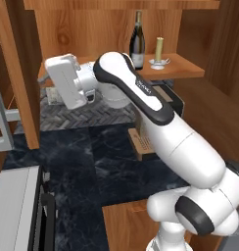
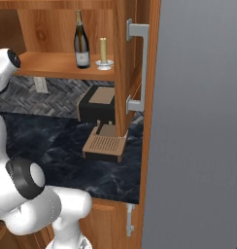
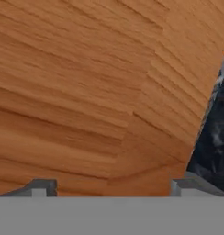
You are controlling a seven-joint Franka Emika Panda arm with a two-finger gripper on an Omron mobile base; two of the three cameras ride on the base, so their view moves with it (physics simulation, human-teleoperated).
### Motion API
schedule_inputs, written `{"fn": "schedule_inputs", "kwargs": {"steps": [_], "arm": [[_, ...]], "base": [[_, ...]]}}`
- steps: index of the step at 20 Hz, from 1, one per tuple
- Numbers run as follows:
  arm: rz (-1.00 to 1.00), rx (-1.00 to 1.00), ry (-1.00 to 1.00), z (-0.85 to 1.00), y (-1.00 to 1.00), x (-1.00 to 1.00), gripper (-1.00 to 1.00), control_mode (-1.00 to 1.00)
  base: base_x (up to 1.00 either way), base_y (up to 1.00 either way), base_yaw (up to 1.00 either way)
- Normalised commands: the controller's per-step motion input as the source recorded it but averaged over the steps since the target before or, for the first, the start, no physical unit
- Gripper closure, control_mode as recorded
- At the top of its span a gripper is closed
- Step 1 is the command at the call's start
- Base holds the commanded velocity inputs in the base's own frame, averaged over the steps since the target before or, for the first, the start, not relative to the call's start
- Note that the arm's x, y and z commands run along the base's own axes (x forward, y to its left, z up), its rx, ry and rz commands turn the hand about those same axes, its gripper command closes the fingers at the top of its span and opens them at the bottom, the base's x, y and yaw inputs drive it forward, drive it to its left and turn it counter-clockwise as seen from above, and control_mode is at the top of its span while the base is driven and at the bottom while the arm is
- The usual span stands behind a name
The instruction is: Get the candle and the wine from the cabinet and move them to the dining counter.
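Note:
The wine (image 1: pixel 137 41) (image 2: pixel 81 41), a tall dark bottle with a pale label, stands upright on the shelf (image 1: pixel 185 69) of the open cabinet (image 2: pixel 52 65). Just right of it stands the candle (image 1: pixel 159 51) (image 2: pixel 103 52), a short pale stick on a small glassy base. My hand (image 1: pixel 65 81) is left of and below the bottle, well apart from both, facing the open left cabinet door (image 1: pixel 16 73). In the hand view my gripper (image 3: pixel 114 188) is open, its tips wide apart with only wood grain close ahead. The dining counter is out of view.
A dark coffee machine (image 2: pixel 98 104) with a wooden drip tray (image 2: pixel 105 145) sits on the black marble worktop (image 1: pixel 92 162) under the shelf, backed by herringbone tiles. The right cabinet door (image 2: pixel 140 126) has grey bar handles (image 2: pixel 142 68). A grey appliance (image 1: pixel 13 206) sits at lower left.

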Motion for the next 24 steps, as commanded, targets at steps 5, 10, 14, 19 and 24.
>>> {"fn": "schedule_inputs", "kwargs": {"steps": [5, 10, 14, 19, 24], "arm": [[-0.15, -0.10, -0.18, 0.00, -0.45, -0.16, -1.00, -1.00], [-0.21, -0.12, -0.21, 0.00, -0.57, -0.06, -1.00, -1.00], [-0.24, -0.14, -0.22, 0.00, -0.60, 0.00, -1.00, -1.00], [-0.27, -0.16, -0.21, 0.00, -0.60, 0.00, -1.00, -1.00], [-0.30, -0.13, -0.19, 0.05, -0.60, 0.00, -1.00, -1.00]], "base": [[0.00, 0.00, 0.00], [0.00, 0.00, 0.00], [0.00, 0.00, 0.00], [0.00, 0.00, 0.00], [0.00, 0.00, 0.00]]}}
